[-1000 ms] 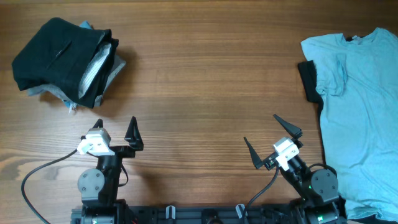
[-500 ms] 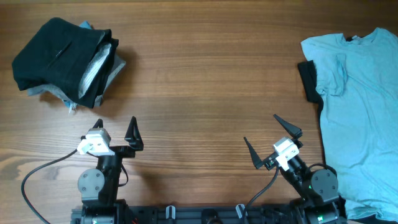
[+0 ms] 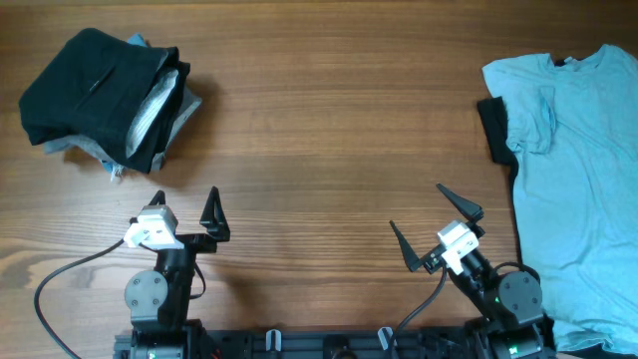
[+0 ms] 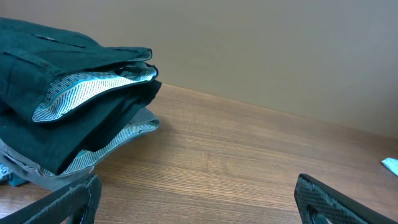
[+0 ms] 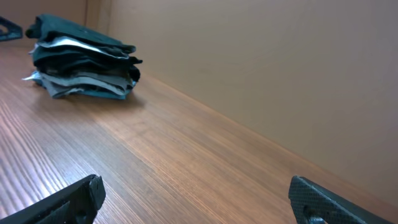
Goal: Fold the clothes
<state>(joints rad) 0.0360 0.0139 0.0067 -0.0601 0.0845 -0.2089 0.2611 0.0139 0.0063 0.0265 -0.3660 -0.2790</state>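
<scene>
Clothes are lying at opposite ends of the overhead view. A large pale blue short-sleeved cloth T-shirt [image 3: 578, 179] is sprawling unfolded at the far right, running past the frame edge. One of its sleeves is flipped onto its chest, and a black cloth garment [image 3: 492, 128] is peeking out from under the side facing the table's middle. Well apart from it, at the top left, a loose, uneven heap of black and grey garments [image 3: 100, 95] is lying, also showing in both wrist views. A brown wooden table [image 3: 319, 120] is carrying everything. Near its front edge the left gripper [image 3: 184, 202] and the right gripper [image 3: 415, 206] are hovering well above it, each with its jaws spread wide and gripping nothing. Judging by this layout, the dark heap is waiting its turn, so a fresh fold is only beginning. The next move is probably calling for the left arm to reach out to the dark heap, grasp a garment and draw it toward the centre.
</scene>
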